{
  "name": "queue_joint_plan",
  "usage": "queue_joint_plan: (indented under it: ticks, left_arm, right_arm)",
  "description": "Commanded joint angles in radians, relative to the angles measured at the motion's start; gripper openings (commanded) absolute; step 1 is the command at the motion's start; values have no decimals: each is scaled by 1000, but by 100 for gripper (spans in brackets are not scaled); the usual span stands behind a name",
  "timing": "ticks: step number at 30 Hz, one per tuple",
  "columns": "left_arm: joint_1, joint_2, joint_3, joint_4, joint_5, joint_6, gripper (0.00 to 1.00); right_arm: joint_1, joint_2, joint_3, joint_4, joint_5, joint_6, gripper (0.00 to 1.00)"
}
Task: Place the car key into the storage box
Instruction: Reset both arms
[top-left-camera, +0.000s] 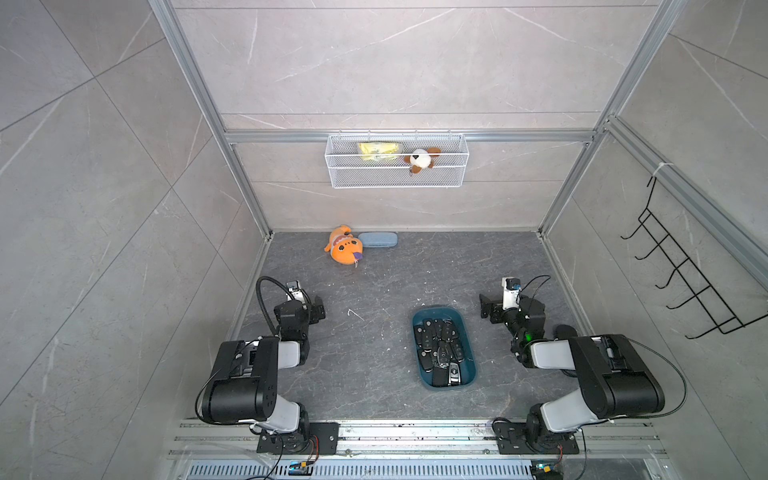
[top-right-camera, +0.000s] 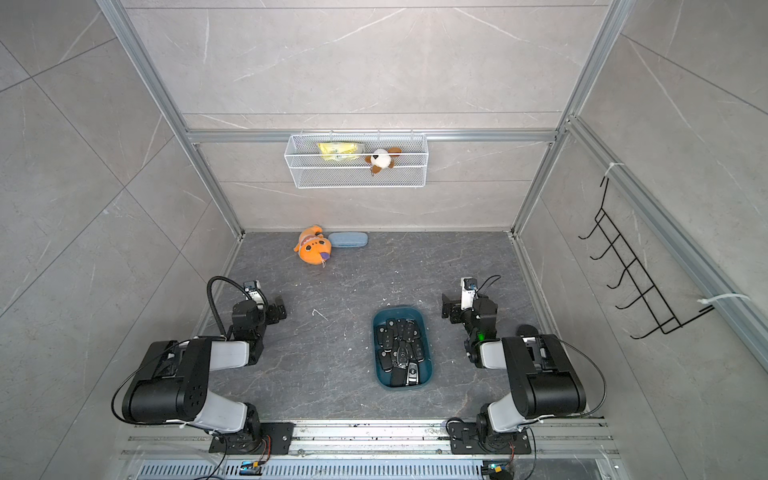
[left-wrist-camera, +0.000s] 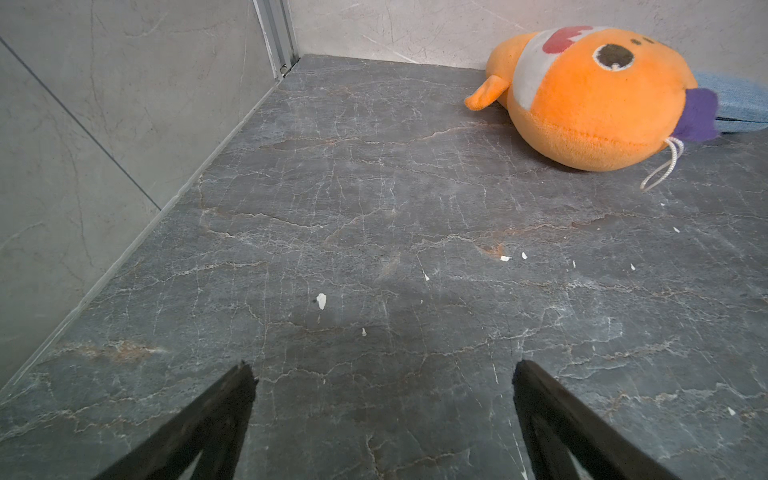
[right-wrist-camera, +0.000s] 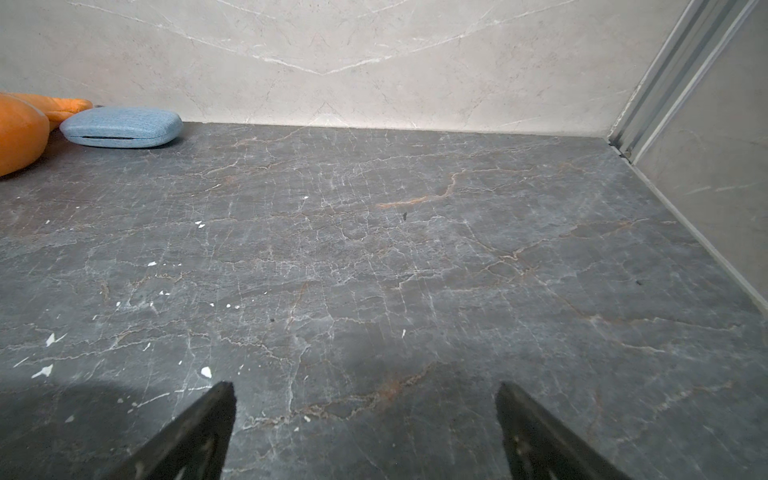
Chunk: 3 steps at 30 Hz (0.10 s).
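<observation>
My left gripper (left-wrist-camera: 382, 370) and right gripper (right-wrist-camera: 365, 388) are wide open, empty. The keys (top-left-camera: 440, 349) look hard, light, slippery; I'd pinch the sides.

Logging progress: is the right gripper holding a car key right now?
No: the right gripper stands open in its wrist view, with only tabletop between its jaws.

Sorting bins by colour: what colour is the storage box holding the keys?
Dark teal storage box, clearest in a top view.

Left arm (top-left-camera: 241, 374), right arm (top-left-camera: 615, 374): black housings, pale grey shells, looping black cables. Green light (top-left-camera: 528, 336) on right. Left gripper (left-wrist-camera: 382, 365), right gripper (right-wrist-camera: 365, 384): black tapered fingers.
</observation>
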Motion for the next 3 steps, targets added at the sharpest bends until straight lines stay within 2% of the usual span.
queue_joint_plan:
  ticks: [1,3]
  left_arm:
    - [5,6,2,47,12,25,100]
    - [5,6,3,47,12,23,100]
  right_arm:
    - [-1,-2,15,-18,11,18,100]
    - [-1,-2,16,-18,11,18,100]
